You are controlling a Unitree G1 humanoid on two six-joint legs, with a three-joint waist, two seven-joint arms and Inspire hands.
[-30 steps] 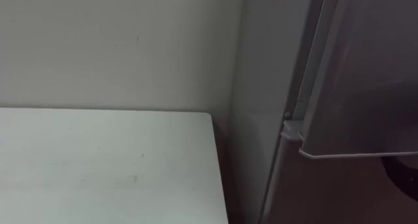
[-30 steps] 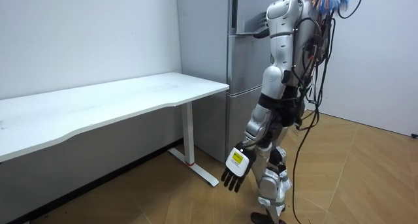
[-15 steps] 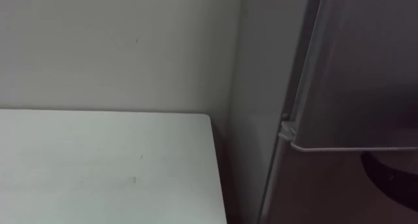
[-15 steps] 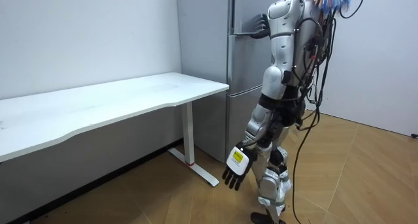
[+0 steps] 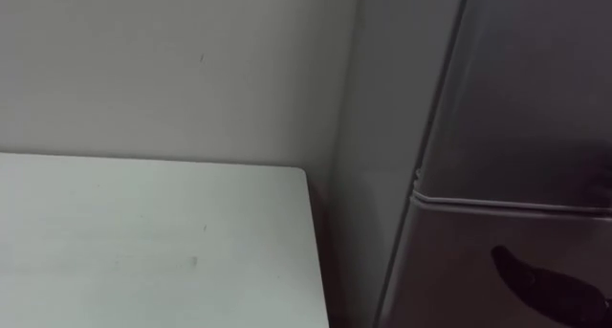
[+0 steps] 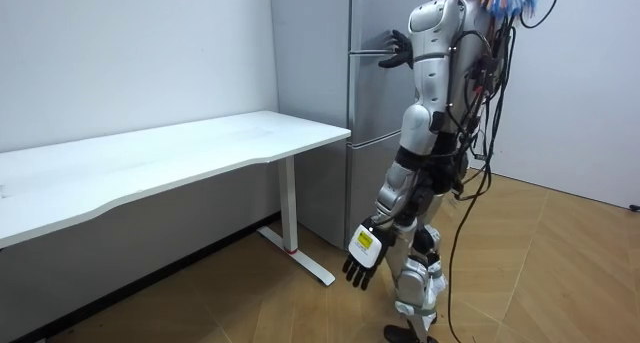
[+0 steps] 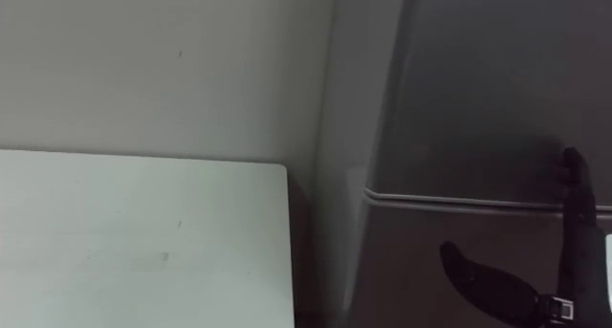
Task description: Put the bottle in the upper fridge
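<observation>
The grey fridge (image 6: pixel 372 103) stands before me. Its upper door (image 5: pixel 535 98) lies flush with the body, and a thin seam (image 7: pixel 459 202) divides it from the lower door. My right hand (image 7: pixel 483 278) reaches in from the lower right, its dark fingers (image 5: pixel 535 282) straight and spread against the fridge front across the seam. In the room view the right hand (image 6: pixel 396 53) rests on the door at shoulder height. The left hand (image 6: pixel 362 255) hangs by my thigh with relaxed fingers and holds nothing.
A white table (image 5: pixel 143 242) stands to the left of the fridge, against the pale wall (image 5: pixel 172 70). Its right edge ends a narrow gap away from the fridge side. In the room view the table (image 6: pixel 180 158) runs along the wall over a wooden floor (image 6: pixel 520 283).
The upper fridge door, ajar one second ago, has swung in and now lies flush. My right hand has come further into the eye view along the fridge front. The left hand is unchanged.
</observation>
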